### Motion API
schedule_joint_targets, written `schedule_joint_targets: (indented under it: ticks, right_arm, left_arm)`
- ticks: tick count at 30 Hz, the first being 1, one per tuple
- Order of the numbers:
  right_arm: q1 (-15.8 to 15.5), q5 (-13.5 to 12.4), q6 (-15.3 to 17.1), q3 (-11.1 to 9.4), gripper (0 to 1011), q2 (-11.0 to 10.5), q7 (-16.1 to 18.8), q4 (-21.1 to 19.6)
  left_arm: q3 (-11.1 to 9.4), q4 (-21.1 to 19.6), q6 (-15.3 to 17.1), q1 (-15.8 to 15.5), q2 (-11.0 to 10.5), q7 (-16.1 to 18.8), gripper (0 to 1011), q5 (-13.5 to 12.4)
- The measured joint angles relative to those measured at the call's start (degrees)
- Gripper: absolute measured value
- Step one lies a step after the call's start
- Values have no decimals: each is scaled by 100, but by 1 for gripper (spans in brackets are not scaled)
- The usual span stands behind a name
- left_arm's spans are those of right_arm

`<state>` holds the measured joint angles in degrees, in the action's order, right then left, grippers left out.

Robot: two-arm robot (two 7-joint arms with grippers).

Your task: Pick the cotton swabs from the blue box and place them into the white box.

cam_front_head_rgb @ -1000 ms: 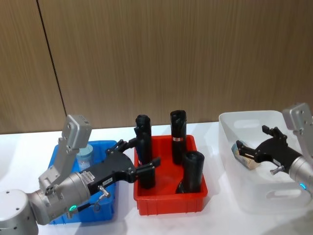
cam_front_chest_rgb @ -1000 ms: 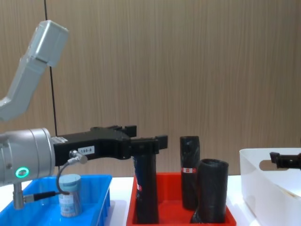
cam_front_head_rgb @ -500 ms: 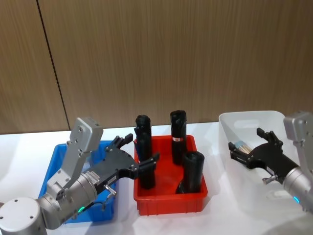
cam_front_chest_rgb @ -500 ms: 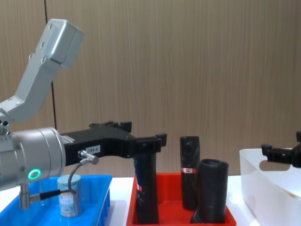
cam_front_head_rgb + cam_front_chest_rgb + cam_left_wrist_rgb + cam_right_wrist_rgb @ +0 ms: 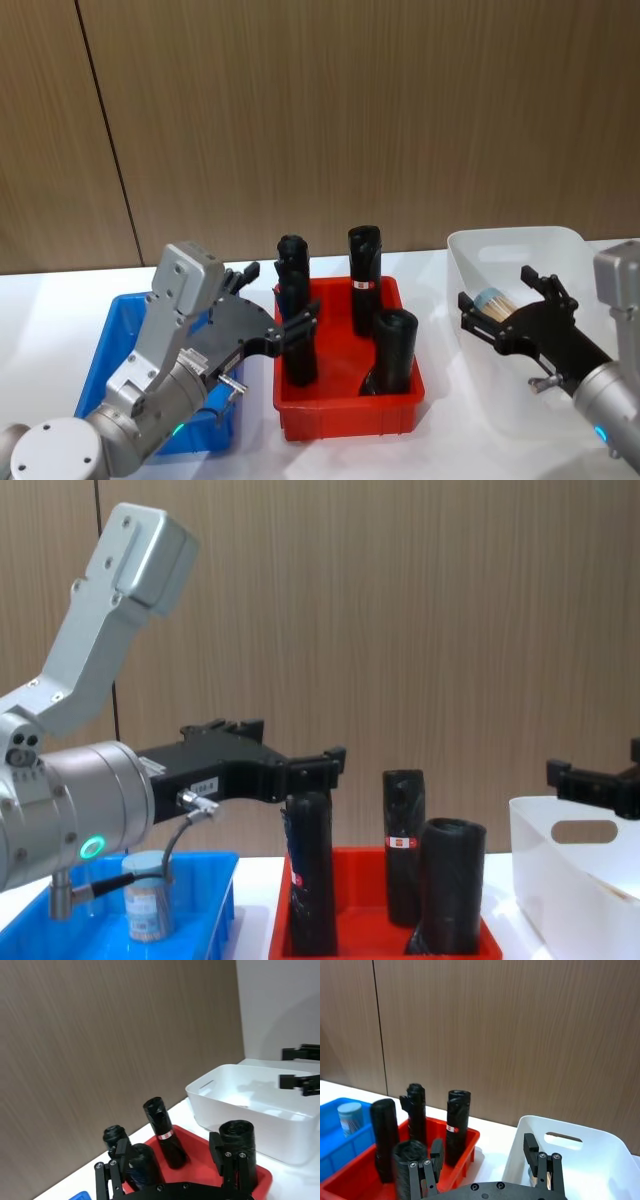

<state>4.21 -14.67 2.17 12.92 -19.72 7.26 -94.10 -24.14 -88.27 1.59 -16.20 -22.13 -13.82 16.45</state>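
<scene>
Right gripper (image 5: 494, 287) hovers over the white box (image 5: 470, 252) at the table's right edge, fingers spread wide and pinching nothing. A tub of cotton swabs (image 5: 489, 302) sits inside the box just beneath it, so that one looks delivered. Left gripper (image 5: 293, 742), spread and empty too, hangs above the join of the blue box (image 5: 215, 880) and the red bin (image 5: 345, 425). A remaining tub (image 5: 148, 895) stands in the blue box, so one transfer is left, I'd judge. Four black rolls (image 5: 364, 270) fill the red bin mid-table.
</scene>
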Motion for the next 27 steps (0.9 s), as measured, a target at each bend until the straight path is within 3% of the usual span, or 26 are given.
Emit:
schedule_joint_targets:
  ticks: [10,17,27]
  right_arm:
    - [-426,-158,-20,2,1002,31,-290,-607]
    - [-503,-182,-24,3,1002,38,-346,-708]
    - [-505,-183,-25,3,1002,38,-346,-713]
  left_arm:
    - [-110,-281,-49,148,15,745,1004,-278]
    - [-171,-440,-76,236,24,1170,1004,-442]
    - [-193,-496,-85,264,26,1317,1004,-498]
